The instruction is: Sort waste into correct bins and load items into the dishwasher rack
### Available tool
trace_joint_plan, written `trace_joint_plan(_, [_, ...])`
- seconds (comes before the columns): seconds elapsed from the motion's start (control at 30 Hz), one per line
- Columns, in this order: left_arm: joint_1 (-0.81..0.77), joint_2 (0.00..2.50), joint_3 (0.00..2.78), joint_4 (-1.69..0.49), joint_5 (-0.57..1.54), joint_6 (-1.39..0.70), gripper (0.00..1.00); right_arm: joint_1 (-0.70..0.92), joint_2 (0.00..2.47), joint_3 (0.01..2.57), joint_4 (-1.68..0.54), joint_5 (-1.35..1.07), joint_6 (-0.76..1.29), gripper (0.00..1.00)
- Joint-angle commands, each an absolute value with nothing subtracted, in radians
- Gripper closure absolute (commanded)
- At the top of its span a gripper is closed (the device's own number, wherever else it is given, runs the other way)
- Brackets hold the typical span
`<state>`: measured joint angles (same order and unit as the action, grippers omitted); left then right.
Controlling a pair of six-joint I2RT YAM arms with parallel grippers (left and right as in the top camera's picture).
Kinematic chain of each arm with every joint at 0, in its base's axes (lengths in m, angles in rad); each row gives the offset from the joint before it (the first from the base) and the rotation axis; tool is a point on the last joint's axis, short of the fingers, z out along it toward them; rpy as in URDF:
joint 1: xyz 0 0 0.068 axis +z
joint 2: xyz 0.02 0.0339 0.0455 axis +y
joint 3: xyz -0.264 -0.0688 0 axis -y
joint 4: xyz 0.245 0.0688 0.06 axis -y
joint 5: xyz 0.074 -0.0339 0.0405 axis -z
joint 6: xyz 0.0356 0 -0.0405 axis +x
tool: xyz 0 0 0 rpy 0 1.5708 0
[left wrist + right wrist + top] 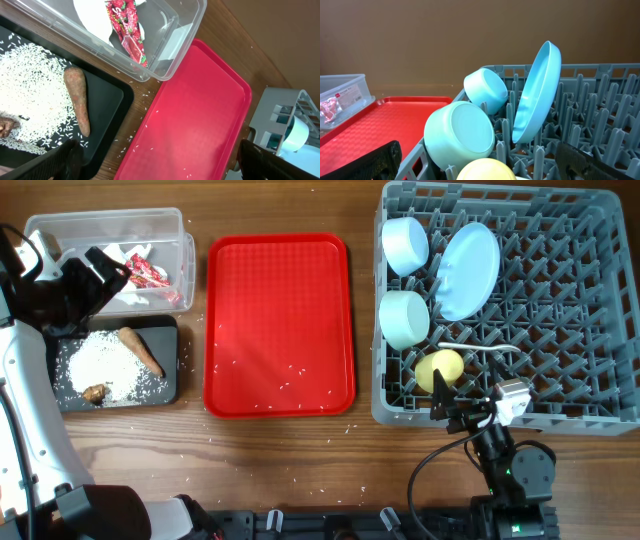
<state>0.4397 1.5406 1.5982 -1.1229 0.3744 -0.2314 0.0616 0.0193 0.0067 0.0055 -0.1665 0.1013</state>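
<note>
At the counter's left edge the left gripper [108, 275] hovers with fingers spread and empty. Below it, the clear tub [100, 218] holds the crumpled napkin [95, 15] and glossy wrapper [131, 30], and the matte black tray [105, 95] holds the rice [100, 365]. Grains scattered on the slick red serving tray [280, 310] are probably what is left to clear; they would need sweeping, not pinching. At the right edge sits the pegged grey rack [560, 310], loaded, with the right gripper [452, 405] spread and empty beside the rounded yellow cup [440, 368].

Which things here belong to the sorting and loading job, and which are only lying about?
Job: clear tub, napkin, red wrapper, black tray, rice, carrot stick, brown lump, rack, plate, blue bowl, green bowl, yellow cup, white spoon.
Lying about: red serving tray, wooden table.
</note>
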Motion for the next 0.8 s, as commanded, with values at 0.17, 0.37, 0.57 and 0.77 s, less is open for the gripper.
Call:
trace_joint_plan(0.17, [0.443, 1.54, 1.608, -1.123, 0.376, -0.244, 0.0, 0.058, 0.01, 0.005, 0.013, -0.154, 0.115, 0.0])
trace_joint_plan(0.37, [0.439, 1.496, 1.608, -1.128, 0.372, -0.243, 0.0, 0.058, 0.01, 0.005, 0.013, -0.154, 0.115, 0.0])
trace_joint_plan(0.57, [0.313, 1.315, 1.539, -0.953, 0.249, -0.207, 0.0, 0.058, 0.01, 0.005, 0.013, -0.154, 0.115, 0.0])
trace_joint_plan(0.77, [0.152, 0.989, 1.152, -0.505, 0.251, -0.041, 0.0, 0.058, 0.01, 0.005, 0.013, -0.154, 0.115, 0.0])
